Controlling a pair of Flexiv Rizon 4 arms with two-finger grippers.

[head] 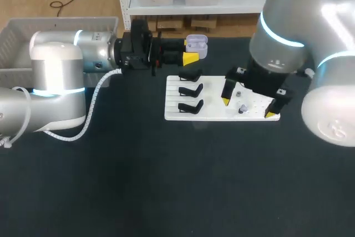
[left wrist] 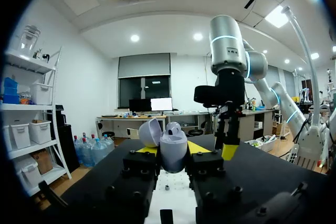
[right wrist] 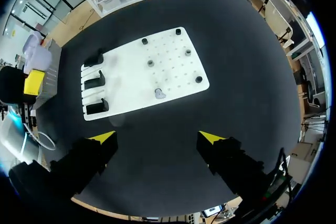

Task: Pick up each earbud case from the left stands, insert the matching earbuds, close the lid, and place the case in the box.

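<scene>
My left gripper (head: pixel 191 53) is shut on a pale lavender earbud case (head: pixel 197 45), held in the air behind the white board (head: pixel 213 114). In the left wrist view the case (left wrist: pixel 174 152) sits between the yellow fingertips (left wrist: pixel 198 147), its lid (left wrist: pixel 149 132) swung open and one earbud (left wrist: pixel 174 127) seated inside. My right gripper (head: pixel 248 105) hangs open above the board's right half; the right wrist view shows nothing between the fingers of the right gripper (right wrist: pixel 157 138). A loose earbud (right wrist: pixel 159 94) lies on the board (right wrist: pixel 126 85) ahead of it. Three black stands (right wrist: pixel 96 81) on the board's left are bare.
Several small dark pegs (right wrist: pixel 187 52) stick up from the board's right half. A grey plastic box (head: pixel 55 26) stands at the table's far left, behind my left arm. The black tabletop (head: pixel 166 181) stretches in front of the board.
</scene>
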